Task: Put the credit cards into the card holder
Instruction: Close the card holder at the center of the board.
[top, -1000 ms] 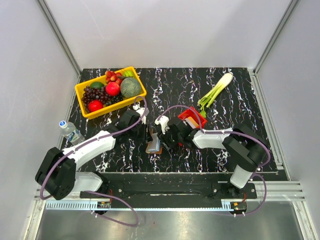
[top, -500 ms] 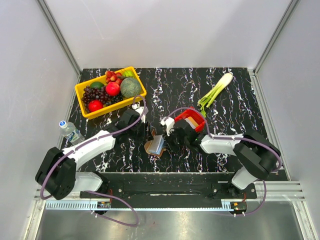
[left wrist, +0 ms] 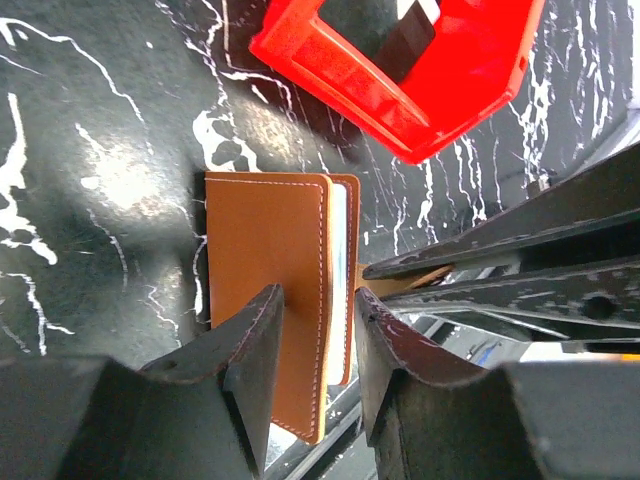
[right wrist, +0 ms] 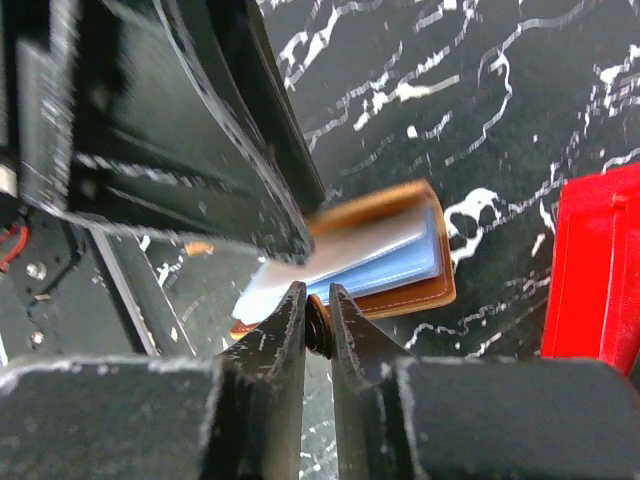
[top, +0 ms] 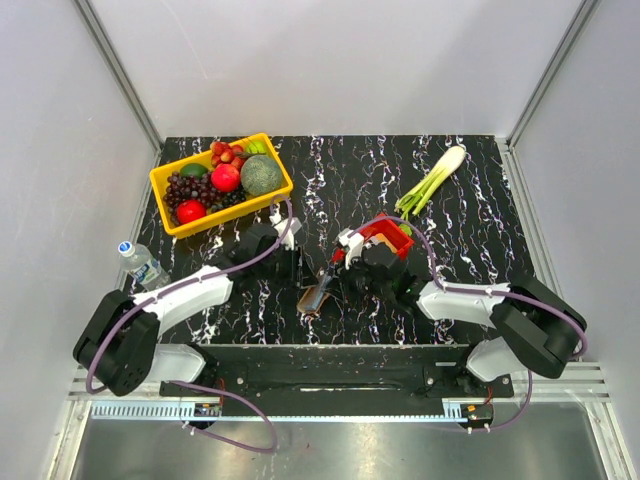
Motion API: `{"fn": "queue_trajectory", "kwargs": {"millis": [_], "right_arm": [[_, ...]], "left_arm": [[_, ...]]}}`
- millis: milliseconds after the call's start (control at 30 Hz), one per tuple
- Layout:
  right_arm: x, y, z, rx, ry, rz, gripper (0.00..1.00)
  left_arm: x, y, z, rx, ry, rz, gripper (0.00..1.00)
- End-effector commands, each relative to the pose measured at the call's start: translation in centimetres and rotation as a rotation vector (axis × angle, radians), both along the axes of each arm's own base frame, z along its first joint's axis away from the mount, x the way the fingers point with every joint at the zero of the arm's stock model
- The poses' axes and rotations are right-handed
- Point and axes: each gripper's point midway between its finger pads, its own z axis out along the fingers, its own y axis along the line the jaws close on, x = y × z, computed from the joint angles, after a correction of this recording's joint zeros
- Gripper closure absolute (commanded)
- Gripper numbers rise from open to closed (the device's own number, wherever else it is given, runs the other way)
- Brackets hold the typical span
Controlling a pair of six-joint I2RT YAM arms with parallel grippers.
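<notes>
Since half a second back, the right arm has swung its elbow out to the right. The card holder [left wrist: 265,240] shows thinner from above, as if tipped up on one side, while the left arm has hardly shifted.

On the left, the left gripper [left wrist: 317,292] hangs over the brown cover with a narrow gap between its jaws. The holder's open edge sits in that gap. It seems to be there to steady the holder, but whether it presses on the leather I cannot tell.

The holder sits near the middle of the counter [top: 480,250], just in front of the red bin [left wrist: 330,75]. Pale blue and whitish layers show inside it, either cards or lining.

From the right, the right gripper [right wrist: 317,290] has its jaws almost together on the rim of the near cover, probably to pull the holder open for loading.

A dark slab with a white end [left wrist: 412,30] stands in the red bin and is likely one of the credit cards. No loose card shows on the counter.

The counter is black with white marbling. A water bottle [top: 140,262] lies at its left edge and a yellow basket [top: 161,196] of fruit stands at the back left. A leek [top: 432,180] lies at the back right. Plain grey walls with metal posts close the cell
</notes>
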Motion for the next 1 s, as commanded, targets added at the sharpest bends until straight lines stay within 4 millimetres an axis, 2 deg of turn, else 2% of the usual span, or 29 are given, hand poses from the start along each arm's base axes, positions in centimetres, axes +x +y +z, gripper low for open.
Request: {"fn": "queue_trajectory", "kwargs": {"millis": [0, 167, 300, 367, 500, 600, 700, 833, 967], "right_arm": [[1.0, 1.6, 5.0, 0.162, -0.069, -0.013, 0.82], [1.2, 2.1, 4.4, 0.160, -0.024, -0.020, 0.82], [1.4, 1.6, 3.7, 0.139, -0.010, -0.053, 0.81], [1.4, 1.2, 3.5, 0.127, -0.006, -0.068, 0.80], [1.5, 0.8, 2.9, 0.099, 0.001, -0.089, 0.79], [1.7, 0.4, 2.1, 0.067, 0.015, -0.108, 0.78], [1.9, 0.3, 1.2, 0.032, 0.028, -0.122, 0.78], [2.3, 0.1, 0.3, -0.011, 0.048, -0.140, 0.75], [2.5, -0.2, -0.7, -0.046, 0.059, -0.159, 0.75]], "left_arm": [[-0.4, -1.9, 1.1, -0.137, 0.001, -0.050, 0.61], [-1.5, -2.7, 0.8, -0.243, 0.046, -0.061, 0.61], [-2.8, -3.3, -0.1, -0.275, 0.090, -0.084, 0.61], [-3.4, -3.5, -0.6, -0.279, 0.102, -0.090, 0.64], [-4.2, -3.6, -0.5, -0.301, 0.094, -0.095, 0.65], [-4.6, -3.3, -1.0, -0.297, 0.104, -0.092, 0.72], [-4.8, -3.3, -1.2, -0.300, 0.108, -0.094, 0.85], [-4.8, -3.4, -0.6, -0.318, 0.085, -0.101, 0.85], [-4.5, -2.9, -0.5, -0.281, 0.061, -0.087, 0.79]]}}
